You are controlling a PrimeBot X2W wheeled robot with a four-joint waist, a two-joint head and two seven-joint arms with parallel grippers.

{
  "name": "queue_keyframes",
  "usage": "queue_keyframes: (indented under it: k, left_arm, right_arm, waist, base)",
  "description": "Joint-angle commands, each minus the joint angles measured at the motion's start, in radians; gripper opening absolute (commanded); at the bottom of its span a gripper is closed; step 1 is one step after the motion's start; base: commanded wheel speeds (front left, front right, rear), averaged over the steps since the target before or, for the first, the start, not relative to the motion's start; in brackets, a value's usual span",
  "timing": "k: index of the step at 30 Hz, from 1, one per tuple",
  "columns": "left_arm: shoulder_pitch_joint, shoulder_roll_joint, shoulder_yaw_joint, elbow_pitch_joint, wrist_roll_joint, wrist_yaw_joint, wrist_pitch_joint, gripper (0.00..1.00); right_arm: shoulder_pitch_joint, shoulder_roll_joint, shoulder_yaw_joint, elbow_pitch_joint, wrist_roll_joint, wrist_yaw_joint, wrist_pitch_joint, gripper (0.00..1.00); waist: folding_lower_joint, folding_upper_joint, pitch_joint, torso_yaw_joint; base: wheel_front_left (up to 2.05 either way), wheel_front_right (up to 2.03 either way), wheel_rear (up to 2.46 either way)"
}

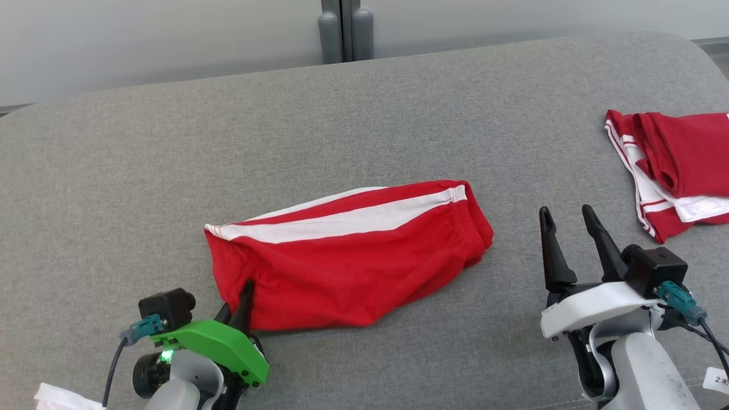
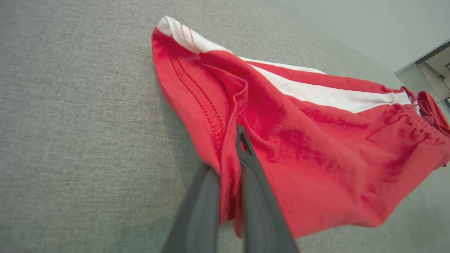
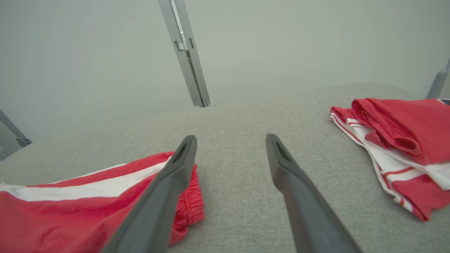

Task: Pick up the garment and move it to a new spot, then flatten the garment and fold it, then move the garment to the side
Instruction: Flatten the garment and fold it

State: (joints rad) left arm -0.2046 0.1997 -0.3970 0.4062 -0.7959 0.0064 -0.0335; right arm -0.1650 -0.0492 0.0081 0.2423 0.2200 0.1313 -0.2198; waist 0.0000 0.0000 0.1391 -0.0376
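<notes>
Head view: left arm (image 1: 211, 346) low, jaws clamping garment (image 1: 347, 267) edge; right arm (image 1: 632, 364), jaws wide.

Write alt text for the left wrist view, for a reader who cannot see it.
The left gripper is shut on a fold at the edge of a red garment with a white stripe, lying on a grey fabric surface.

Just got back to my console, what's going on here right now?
The left hand is shut on the near edge of the red shorts at their leg end; the shorts lie on the grey cushion. The right hand is open and empty, off the waistband end, not touching. Another red-and-white garment sits folded at the far right.
</notes>
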Motion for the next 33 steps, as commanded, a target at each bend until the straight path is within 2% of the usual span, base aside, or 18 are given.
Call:
queue_keyframes:
  k: [1, 7, 12, 21, 27, 33]
  left_arm:
    - [0.006, 0.000, 0.001, -0.002, 0.016, 0.009, -0.017, 1.00]
    - [-0.018, 0.006, 0.013, -0.016, 0.052, 0.028, -0.102, 1.00]
    - [-0.011, 0.026, 0.018, -0.051, 0.113, 0.065, -0.178, 1.00]
    - [0.063, 0.022, 0.040, -0.154, 0.162, 0.119, -0.221, 1.00]
    - [0.108, 0.011, 0.050, -0.197, 0.172, 0.141, -0.226, 1.00]
    - [0.127, -0.002, 0.045, -0.208, 0.183, 0.140, -0.230, 1.00]
  right_arm:
    - [0.012, -0.003, 0.000, -0.001, -0.007, -0.001, 0.003, 1.00]
    - [0.017, -0.002, -0.005, 0.000, -0.010, -0.001, 0.012, 1.00]
    - [0.021, -0.002, -0.011, 0.000, -0.012, -0.001, 0.017, 1.00]
    - [0.036, -0.002, -0.019, 0.003, -0.024, -0.001, 0.048, 1.00]
    - [-0.003, -0.002, -0.004, 0.014, -0.044, -0.001, 0.140, 1.00]
    - [-0.079, -0.015, 0.034, 0.043, -0.054, -0.001, 0.301, 1.00]
  waist:
    - [0.0000, 0.0000, -0.001, -0.001]
    - [0.0000, 0.0000, -0.008, -0.006]
    - [0.0000, 0.0000, -0.022, -0.006]
    - [0.0000, 0.0000, -0.045, 0.019]
    - [0.0000, 0.0000, -0.057, 0.062]
    - [0.0000, 0.0000, -0.059, 0.112]
  base:
    - [0.00, 0.00, 0.00]
    - [0.00, 0.00, 0.00]
    - [0.00, 0.00, 0.00]
    - [0.00, 0.00, 0.00]
    - [0.00, 0.00, 0.00]
    - [0.00, 0.00, 0.00]
